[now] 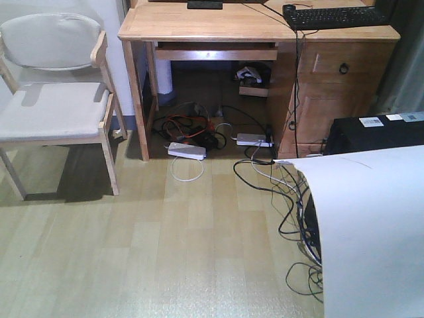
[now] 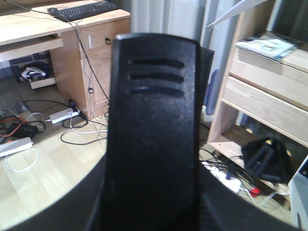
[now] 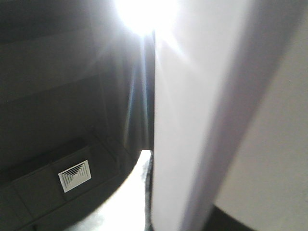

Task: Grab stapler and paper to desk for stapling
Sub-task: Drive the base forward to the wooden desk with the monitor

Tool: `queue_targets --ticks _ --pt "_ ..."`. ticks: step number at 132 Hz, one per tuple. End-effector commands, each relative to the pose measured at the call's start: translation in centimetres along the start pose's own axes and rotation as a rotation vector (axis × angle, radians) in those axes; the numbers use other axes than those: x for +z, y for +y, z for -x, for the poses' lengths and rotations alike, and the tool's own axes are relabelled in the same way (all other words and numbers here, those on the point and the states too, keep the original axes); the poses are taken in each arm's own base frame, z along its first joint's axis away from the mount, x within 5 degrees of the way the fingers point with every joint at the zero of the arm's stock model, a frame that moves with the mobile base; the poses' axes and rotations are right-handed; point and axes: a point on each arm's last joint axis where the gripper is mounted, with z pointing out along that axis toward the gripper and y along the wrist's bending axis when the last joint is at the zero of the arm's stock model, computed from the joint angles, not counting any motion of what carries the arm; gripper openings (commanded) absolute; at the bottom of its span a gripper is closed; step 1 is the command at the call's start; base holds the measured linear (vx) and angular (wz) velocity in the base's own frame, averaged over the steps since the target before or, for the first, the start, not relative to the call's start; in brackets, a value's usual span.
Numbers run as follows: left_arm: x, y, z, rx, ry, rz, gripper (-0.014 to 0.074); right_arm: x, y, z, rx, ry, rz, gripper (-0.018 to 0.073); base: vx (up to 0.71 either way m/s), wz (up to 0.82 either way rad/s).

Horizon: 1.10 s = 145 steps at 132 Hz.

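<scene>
The black stapler [image 2: 151, 134] fills the middle of the left wrist view, standing upright with three ribs near its top. My left gripper [image 2: 151, 214] is shut on its lower part, and the dark fingers [image 2: 72, 207] show at either side. The white paper [image 1: 371, 232] curves up at the lower right of the front view. In the right wrist view the paper [image 3: 192, 120] runs down into my right gripper [image 3: 149, 211], which is shut on its edge and points at the ceiling. The desk [image 1: 199, 26] stands ahead, also in the left wrist view as the desk [image 2: 29, 29]. Neither gripper shows in the front view.
A keyboard [image 1: 334, 16] lies on the desk's right side. A chair [image 1: 53, 112] stands at left. Power strips and cables [image 1: 187, 151] lie on the floor under the desk. A black box [image 1: 371, 132] sits behind the paper. A wooden shelf unit [image 2: 269, 91] is to the right.
</scene>
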Motion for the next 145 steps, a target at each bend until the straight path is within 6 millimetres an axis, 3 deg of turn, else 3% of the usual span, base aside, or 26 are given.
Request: queue_targets --ticks 1,145 --pt "-0.27 -0.05 1.71 -0.017 -0.124 -0.002 -0.0006 0.56 0.90 0.19 -0.015 -0.006 0.063 -0.0007 0.27 0.01" --pt "-0.27 -0.05 1.71 -0.017 -0.124 -0.002 -0.0006 0.56 0.90 0.19 -0.015 -0.006 0.063 -0.0007 0.33 0.01"
